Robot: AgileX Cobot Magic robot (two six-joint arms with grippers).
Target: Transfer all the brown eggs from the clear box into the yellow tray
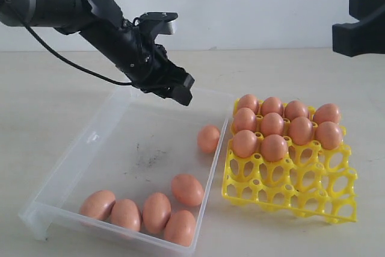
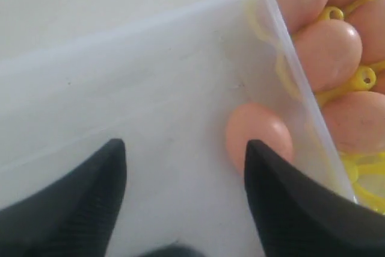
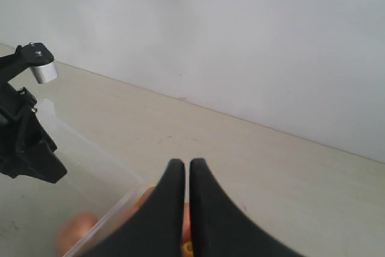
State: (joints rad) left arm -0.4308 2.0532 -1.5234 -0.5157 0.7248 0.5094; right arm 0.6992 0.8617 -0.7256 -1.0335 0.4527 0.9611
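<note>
Five brown eggs (image 1: pixel 156 212) crowd the near end of the clear box (image 1: pixel 90 139) in the exterior view, closest to us. A sixth, the lone egg (image 1: pixel 209 138), rests farther back, just beside the box wall that faces the yellow tray (image 1: pixel 228 179). That tray sits on the counter (image 1: pixel 54 82) at three o'clock of the box, with ten eggs in its far cups and the cups toward us bare. We see the left arm (image 1: pixel 114 34) reach over the far end of the box. The lone egg lies at about five o'clock from the left jaws, lower than them and the nearest egg to them. Its long axis runs roughly twelve to six here.

From the left wrist view we find the left jaws apart with nothing between them. The lone egg (image 2: pixel 258 133) shows beside one finger (image 2: pixel 289 203), partly hidden by it and not centred in the gap. We judge the coming move turns on shifting toward that wall until the egg sits mid-gap.

From the right wrist view the right jaws are pressed together and empty, raised and well apart from every egg, so the left arm is the nearer.
</note>
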